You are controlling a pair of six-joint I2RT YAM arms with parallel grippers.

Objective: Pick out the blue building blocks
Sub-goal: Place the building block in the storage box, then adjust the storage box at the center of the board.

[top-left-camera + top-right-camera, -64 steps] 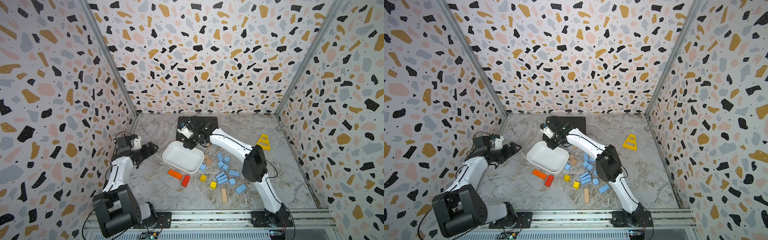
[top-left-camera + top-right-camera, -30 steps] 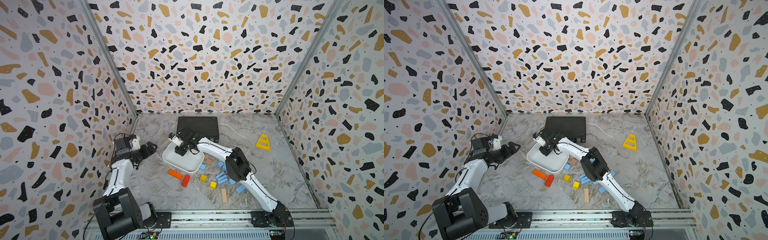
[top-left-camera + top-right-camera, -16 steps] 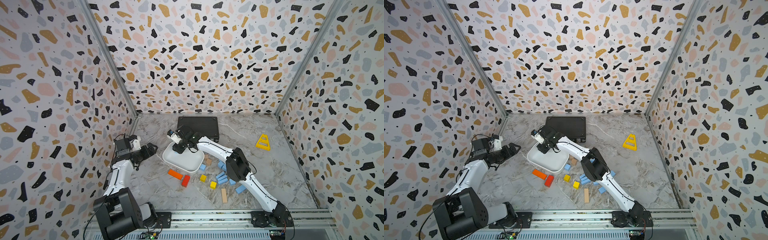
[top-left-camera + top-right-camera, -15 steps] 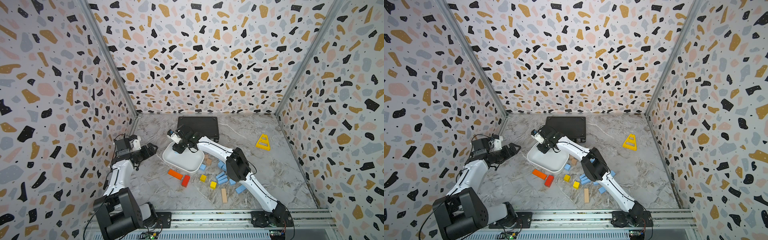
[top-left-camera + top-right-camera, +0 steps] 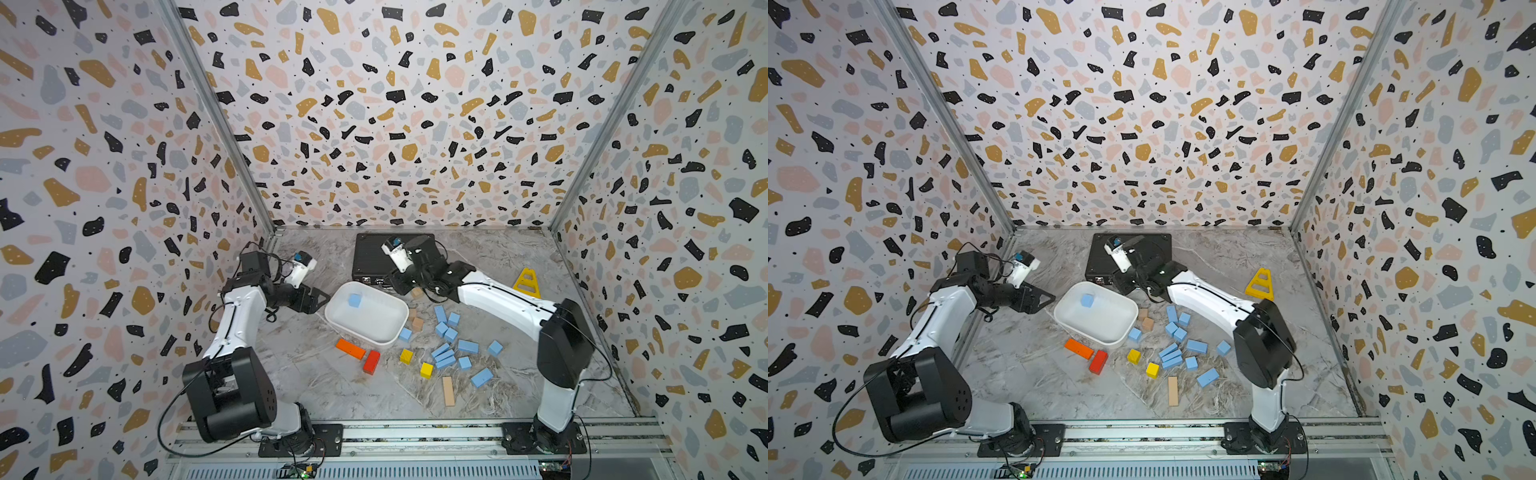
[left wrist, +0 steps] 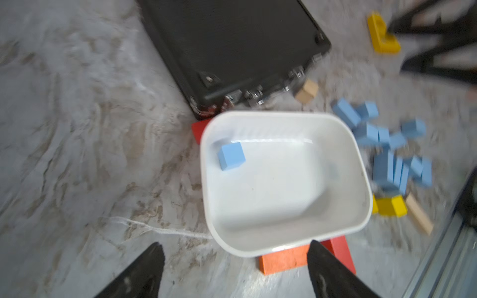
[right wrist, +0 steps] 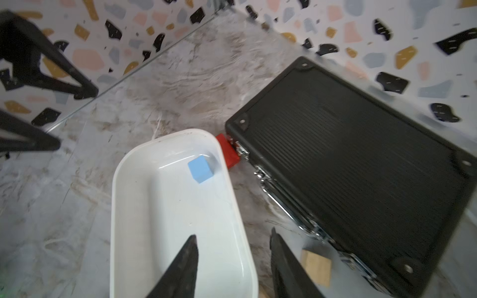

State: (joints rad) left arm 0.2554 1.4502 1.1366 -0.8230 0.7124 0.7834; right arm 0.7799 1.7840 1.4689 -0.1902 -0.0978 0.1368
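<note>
1. A blue cube (image 5: 354, 300) is new inside the white bowl (image 5: 376, 322), near its 10 o'clock corner.
2. The right gripper (image 7: 233, 233) is gone from that corner and now hangs at the bowl's 1 o'clock rim, jaws slightly apart and empty.

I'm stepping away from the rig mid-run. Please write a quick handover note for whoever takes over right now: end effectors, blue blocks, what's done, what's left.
Left end effector: open, empty, beside the white tub.
Right end effector: open, empty, by the tub's corner next to the black case.
Done: one blue cube lies in the tub.
Left: about a dozen blue blocks lie scattered on the tabletop between the tub and the right arm; they go into the tub.
</note>
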